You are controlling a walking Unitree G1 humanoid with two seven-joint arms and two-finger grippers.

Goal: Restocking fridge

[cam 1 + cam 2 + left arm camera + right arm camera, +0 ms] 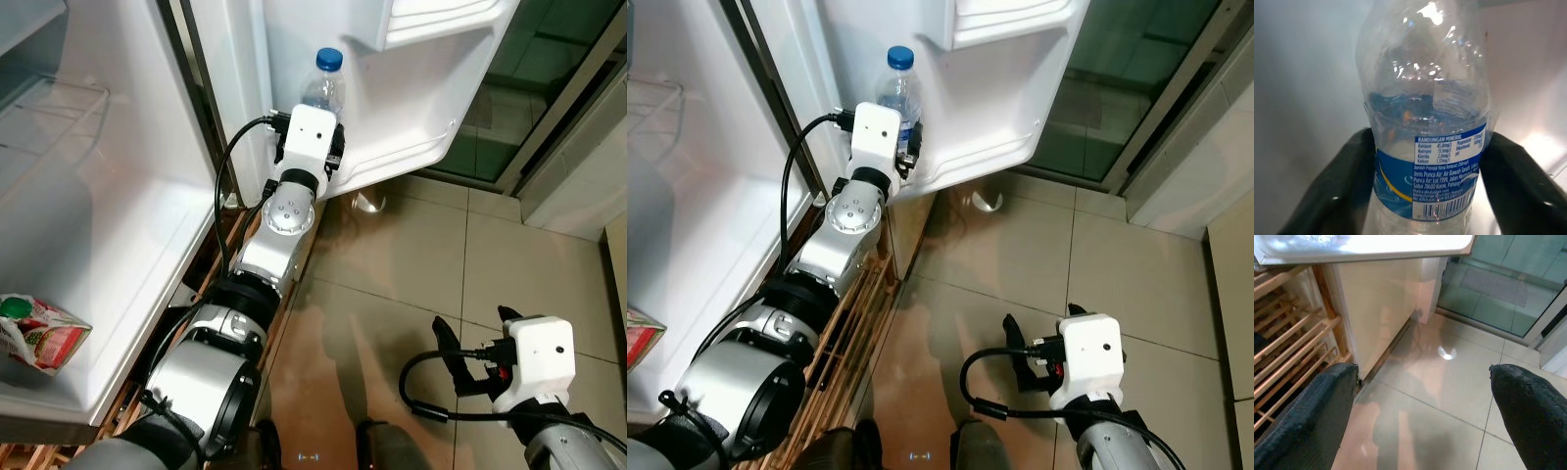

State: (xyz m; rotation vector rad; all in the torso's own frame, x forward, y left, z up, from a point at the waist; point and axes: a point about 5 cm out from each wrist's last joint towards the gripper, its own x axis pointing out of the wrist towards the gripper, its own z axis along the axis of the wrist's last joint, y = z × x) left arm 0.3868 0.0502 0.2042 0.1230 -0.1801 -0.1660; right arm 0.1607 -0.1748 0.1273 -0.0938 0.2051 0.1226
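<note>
Beige tiled floor [411, 294], white fridge door [392, 108] open far. Left gripper [1425, 196] clamps clear blue-capped plastic water bottle [321, 88] at door's low shelf (base hidden). Right gripper [1425, 396] spread wide, empty, near right. Red-green carton [39, 335] cut off left.

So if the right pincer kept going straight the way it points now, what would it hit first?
Probably the tiled floor. The right pincer, open and holding nothing, hangs low and aims forward and down across bare tiles toward the fridge base and a glass door. Depth is hard to judge.
</note>
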